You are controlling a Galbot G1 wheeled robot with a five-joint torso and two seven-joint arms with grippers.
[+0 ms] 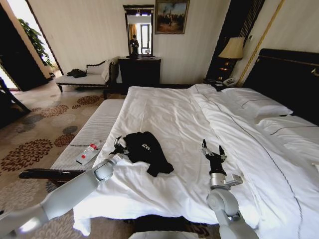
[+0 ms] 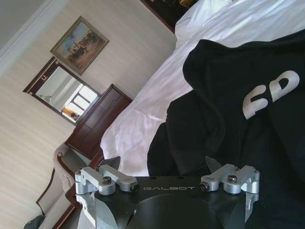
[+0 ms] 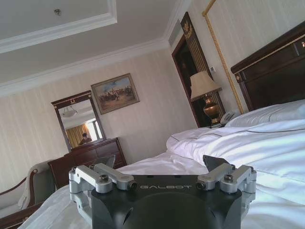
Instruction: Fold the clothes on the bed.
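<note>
Fingers on the left gripper (image 1: 118,145) stand spread apart, just left of centre in the head view, their tips at the left edge of the black T-shirt (image 1: 148,151) and closed on nothing. From the left wrist, the dark cloth (image 2: 228,109) bunches right ahead of the parted jaws, with white lettering showing at the right of the frame. The shirt lies crumpled in a heap near the foot of the bed (image 1: 169,114), on the white sheet. Lower right of centre, the right gripper (image 1: 212,151) points about level over bare sheet, fingers also parted, well apart from the shirt. One risk, as I judge it: a pinch here could catch several bunched layers or the sheet beneath, dragging the heap instead of spreading it flat.
</note>
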